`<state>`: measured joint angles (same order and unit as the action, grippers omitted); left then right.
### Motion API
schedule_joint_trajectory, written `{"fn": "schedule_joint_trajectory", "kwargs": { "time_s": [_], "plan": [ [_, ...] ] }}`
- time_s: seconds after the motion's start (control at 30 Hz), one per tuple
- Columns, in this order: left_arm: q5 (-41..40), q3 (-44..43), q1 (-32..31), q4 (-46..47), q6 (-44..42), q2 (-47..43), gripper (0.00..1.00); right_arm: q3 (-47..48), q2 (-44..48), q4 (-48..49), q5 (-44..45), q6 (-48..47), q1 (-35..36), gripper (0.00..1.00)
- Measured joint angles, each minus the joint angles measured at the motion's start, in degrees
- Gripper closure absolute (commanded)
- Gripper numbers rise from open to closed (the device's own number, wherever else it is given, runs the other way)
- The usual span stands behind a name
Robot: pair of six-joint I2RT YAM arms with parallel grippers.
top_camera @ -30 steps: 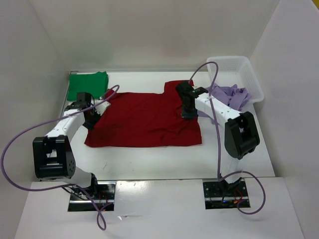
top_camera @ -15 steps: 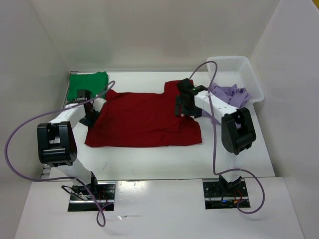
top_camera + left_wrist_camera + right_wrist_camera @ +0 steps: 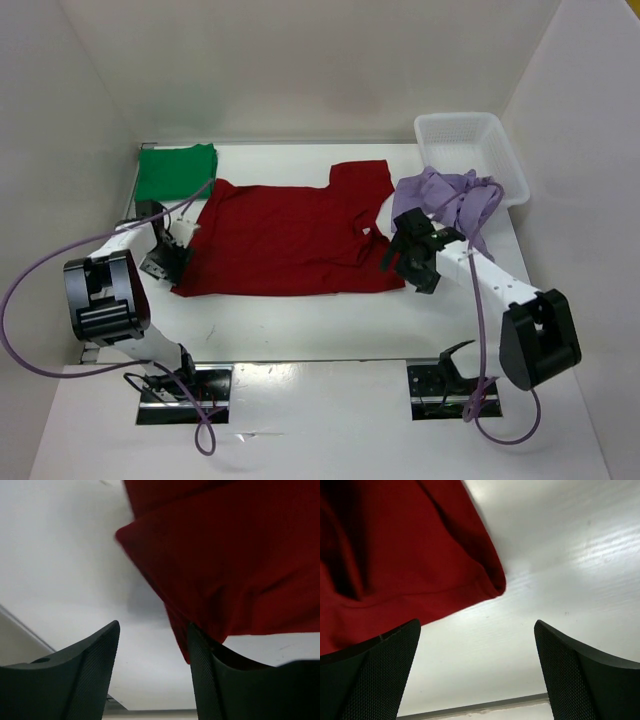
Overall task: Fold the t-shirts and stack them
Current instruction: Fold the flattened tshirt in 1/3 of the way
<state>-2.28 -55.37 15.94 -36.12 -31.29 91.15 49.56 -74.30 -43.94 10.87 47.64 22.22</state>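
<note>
A dark red t-shirt (image 3: 290,240) lies spread flat in the middle of the table. My left gripper (image 3: 165,262) is open just off the shirt's near left corner. In the left wrist view the red cloth (image 3: 225,570) comes down to the right finger (image 3: 205,675), and a corner of it pokes into the left gripper (image 3: 152,675) gap. My right gripper (image 3: 408,258) stands wide open beside the near right corner. In the right wrist view the red hem (image 3: 395,555) sits above the empty right gripper (image 3: 477,665). A folded green t-shirt (image 3: 176,170) lies far left. A lavender t-shirt (image 3: 450,195) hangs out of the basket.
The white lattice basket (image 3: 470,140) stands at the far right corner with the lavender cloth spilling over its near rim onto the table. White walls close in the table on three sides. Purple cables loop from both arms.
Both grippers have opened and let go of the red shirt. The left one drew back to the near left corner. The right arm swung back to the near right corner.
</note>
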Motion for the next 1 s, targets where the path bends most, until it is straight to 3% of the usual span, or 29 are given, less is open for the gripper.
{"fn": "schedule_joint_trajectory", "kwargs": {
  "time_s": [0.13, 0.23, 0.27, 0.3, 0.33, 0.37, 0.4, 0.47, 0.63, 0.8, 0.87, 1.0],
  "plan": [
    [0.7, 1.1, 0.0, -1.1, -0.2, 2.8, 0.32, -1.9, -4.6, 2.4, -2.8, 2.4, -1.3, 0.04],
    [1.1, -0.3, 0.0, -2.2, -0.1, 4.5, 0.38, -2.7, -7.4, 5.5, -4.0, 3.1, -3.0, 0.15],
    [1.5, -0.8, 0.0, -2.8, 0.1, 5.0, 0.45, -3.3, -8.0, 7.0, -4.3, 3.5, -3.3, 0.34],
    [1.9, -1.2, 0.1, -3.3, 0.3, 5.4, 0.54, -4.1, -8.4, 8.0, -4.8, 3.3, -3.5, 0.47],
    [2.7, -1.3, 0.1, -3.9, 0.3, 5.8, 0.75, -5.0, -8.6, 8.9, -5.5, 3.6, -3.8, 0.6],
    [3.2, -1.4, 0.1, -4.3, 0.8, 5.9, 0.85, -6.0, -8.8, 9.7, -6.1, 3.7, -4.0, 0.86],
    [4.0, -1.5, -0.1, -4.8, 0.8, 6.1, 0.94, -6.9, -9.0, 10.3, -6.8, 3.8, -4.0, 1.0],
    [5.0, -1.7, -0.3, -5.6, 0.7, 6.2, 1.0, -7.9, -9.1, 11.0, -8.3, 4.5, -4.3, 1.0],
    [5.4, -1.4, -0.2, -5.7, 0.0, 5.3, 1.0, -8.0, -7.1, 9.8, -8.5, 6.0, -4.6, 1.0],
    [0.2, 3.3, -0.3, -5.0, -3.0, -3.8, 1.0, -7.9, 9.8, 2.6, -7.4, 11.7, -3.7, 1.0],
    [-1.7, 4.1, -0.3, -6.4, -4.3, -8.5, 1.0, -7.5, 15.2, -0.9, -6.2, 14.9, -0.2, 1.0],
    [-4.4, 4.6, -0.2, -9.4, -6.3, -12.1, 1.0, -4.4, 16.3, -9.7, -3.9, 23.1, 11.8, 1.0]
  ]
}}
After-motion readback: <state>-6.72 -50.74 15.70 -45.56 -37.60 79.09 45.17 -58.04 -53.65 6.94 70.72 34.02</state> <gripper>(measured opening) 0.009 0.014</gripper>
